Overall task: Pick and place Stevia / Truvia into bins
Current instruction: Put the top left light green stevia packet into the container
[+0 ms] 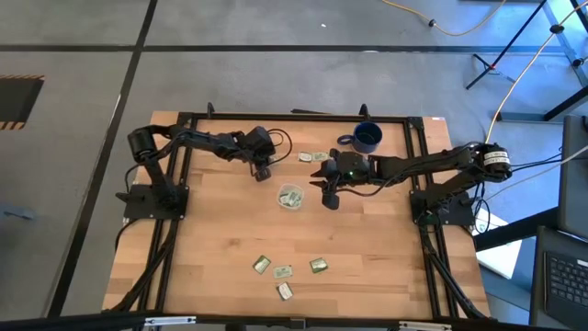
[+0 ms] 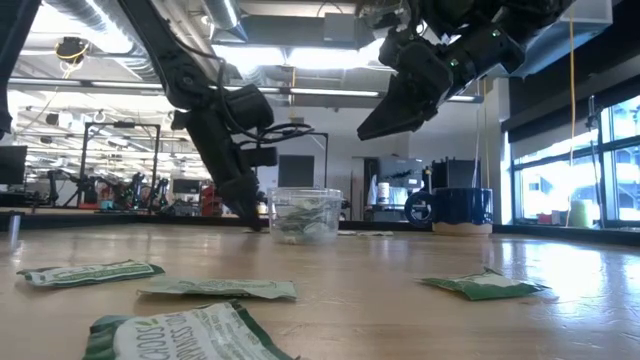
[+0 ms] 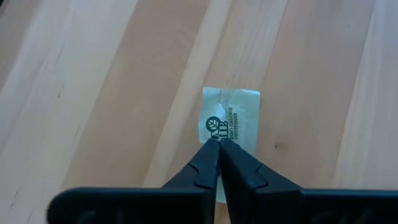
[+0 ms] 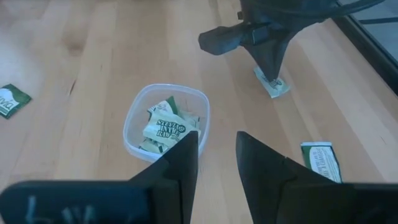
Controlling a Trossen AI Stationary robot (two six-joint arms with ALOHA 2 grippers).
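Stevia sachet: flat on bench, just beside clear cup; left gripper fingers pinched shut on its edge; likely light, limp paper, best nipped at a rim; right gripper hangs above cup, fingers apart, empty.

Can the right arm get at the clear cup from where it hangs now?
Probably yes. The right gripper hangs with open jaws just above and beside the clear cup; nothing lies between. The left gripper is down on a sachet to the side, apart from the cup.
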